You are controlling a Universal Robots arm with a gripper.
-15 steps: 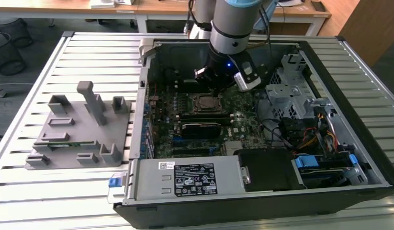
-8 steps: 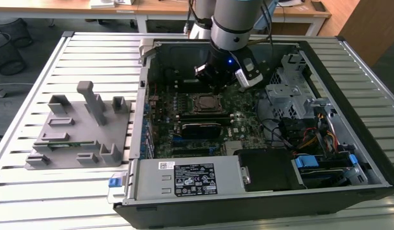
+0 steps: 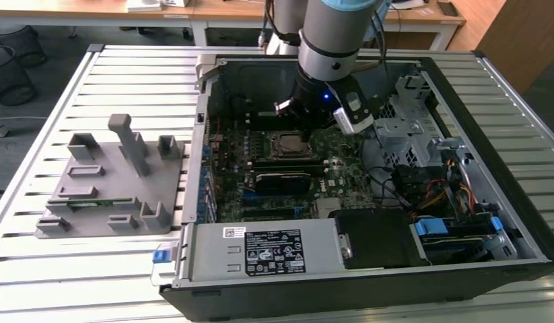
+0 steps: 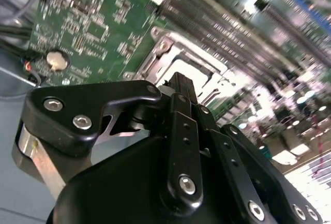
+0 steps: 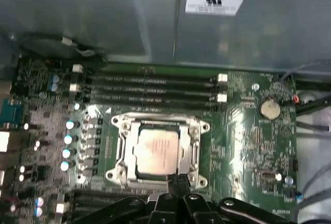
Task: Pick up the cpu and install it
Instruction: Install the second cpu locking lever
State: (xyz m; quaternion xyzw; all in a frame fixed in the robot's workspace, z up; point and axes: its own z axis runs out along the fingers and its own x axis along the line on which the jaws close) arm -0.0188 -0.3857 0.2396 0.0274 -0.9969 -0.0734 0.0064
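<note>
Item, the cpu (image 5: 156, 152): we find it lying flat inside the metal socket frame (image 5: 120, 149) on the green motherboard (image 5: 253, 131), silvery top up, its edges square with the frame.

Item, the gripper (image 5: 176, 183): we see it in the first wrist view just beside the cpu, at the frame's near edge, black fingertips (image 5: 180, 181) drawn together with no gap showing between them and nothing held. In the second wrist view the gripper (image 4: 178, 81) points down at the same frame, its black linkage arms folded in close. In the exterior view the gripper (image 3: 299, 124) hangs from the arm (image 3: 335, 40) just above the cpu (image 3: 287, 143).

Item, memory slots (image 5: 150, 87): four dark rows on the far side of the cpu from the gripper.

Item, coin cell battery (image 5: 270, 109): round, silver, set on the board to one side of the cpu, well apart from it.

Item, computer case (image 3: 519, 202): open, lying on a slatted metal table (image 3: 124, 74), the cpu within it.

Item, grey fixture block (image 3: 115, 182): upright posts, standing on the table toward the exterior view's left of the cpu, outside the case
</note>
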